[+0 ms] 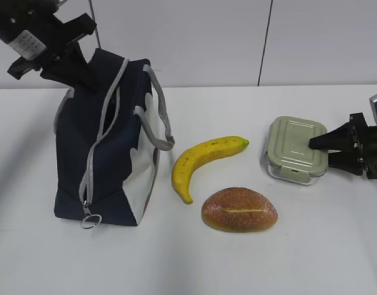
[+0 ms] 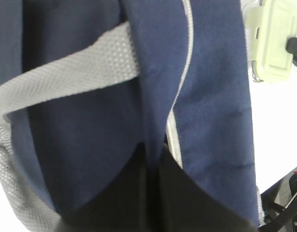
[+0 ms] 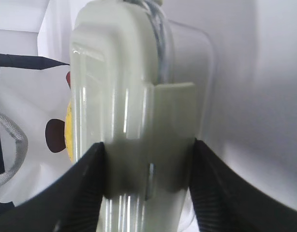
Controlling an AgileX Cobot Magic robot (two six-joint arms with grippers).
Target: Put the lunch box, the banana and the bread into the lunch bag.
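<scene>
Nearest to us on the white surface (image 1: 311,246) lies the bread (image 1: 239,209), its pale slit facing up; we take it as our landmark. Just left of the bread and a little farther back we see the banana (image 1: 202,163), curving from its end near the bread's left side up to a greenish tip pointing right. The two lie close, and we cannot tell whether they touch.

Farther left of the bread stands the lunch bag (image 1: 105,147), upright, navy with white side panels, its grey zipper running down to a metal ring pull (image 1: 91,220) at the front bottom corner. Its grey strap handle (image 1: 161,110) loops toward the banana.

Right of the bread and farther back sits the lunch box (image 1: 295,149) on the surface, sage-green lid up. The right gripper (image 1: 324,152) comes in from the right, and our wrist view shows its two fingers (image 3: 88,188) pressed against both sides of the lunch box's edge, holding it.

Farthest back, well left of the bread, the left gripper (image 1: 90,83) pinches the bag's top edge, closed tight on the fabric.

We read no writing or brand anywhere; a white label (image 1: 27,42) on the left arm is too small to make out.
</scene>
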